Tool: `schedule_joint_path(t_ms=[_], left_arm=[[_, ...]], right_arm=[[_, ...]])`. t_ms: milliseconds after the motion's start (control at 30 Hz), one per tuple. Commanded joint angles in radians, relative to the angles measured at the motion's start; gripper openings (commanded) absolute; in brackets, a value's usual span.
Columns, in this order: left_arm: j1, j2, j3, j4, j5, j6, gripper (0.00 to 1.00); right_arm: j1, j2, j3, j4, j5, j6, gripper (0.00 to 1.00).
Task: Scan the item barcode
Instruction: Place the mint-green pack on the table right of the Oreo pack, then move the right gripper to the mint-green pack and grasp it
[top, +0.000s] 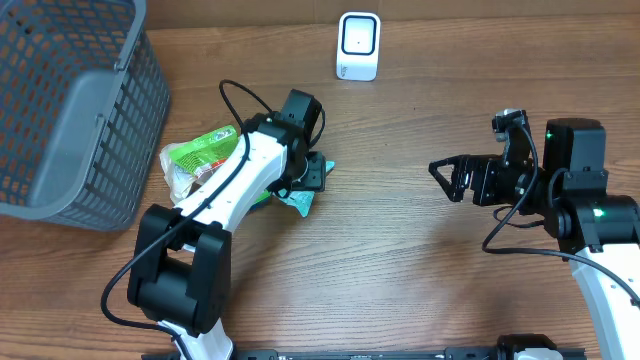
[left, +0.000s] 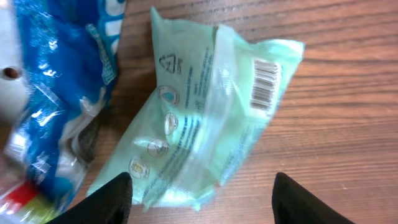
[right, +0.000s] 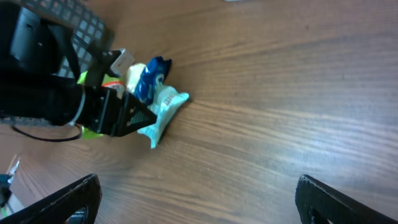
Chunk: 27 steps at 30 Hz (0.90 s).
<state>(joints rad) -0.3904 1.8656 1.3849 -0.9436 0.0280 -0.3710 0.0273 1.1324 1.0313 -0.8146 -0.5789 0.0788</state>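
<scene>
Your left end effector (left: 202, 183) hangs open over the bench (left: 348, 124), its fingers (left: 115, 199) standing apart at either side of the lower end of a pale green packet (left: 205, 112) without pinching it. That packet lies flat on the wood with its barcode (left: 266, 84) turned up toward the wrist camera, just beside a blue packet (left: 56, 93). Your right end effector (top: 447, 178) is wide open and holds nothing, well apart to the right. The white scanner (top: 358, 45) stands at the far edge, and a grey basket (top: 70, 120) sits far left.
</scene>
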Motion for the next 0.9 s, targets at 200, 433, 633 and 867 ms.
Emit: schedule_joint_path(t_ms=[200,433,633,867], left_arm=[[0.073,-0.041,0.618,-0.245,-0.132,0.094,0.66],[0.186,-0.041,1.012,-0.319,-0.134,0.169,0.75],[0.245,-0.04,1.095,-0.349,-0.135,0.169,0.8],[0.255,-0.006,1.051,-0.448,-0.186,0.17,0.82]], right_arm=[[0.006,0.003,0.023,0.126,-0.078,0.117,1.0],[0.065,0.082,0.032,0.273,-0.077,0.316,0.95],[0.217,0.267,0.069,0.407,-0.013,0.585,0.86],[0.415,0.508,0.069,0.443,0.074,0.866,0.75]])
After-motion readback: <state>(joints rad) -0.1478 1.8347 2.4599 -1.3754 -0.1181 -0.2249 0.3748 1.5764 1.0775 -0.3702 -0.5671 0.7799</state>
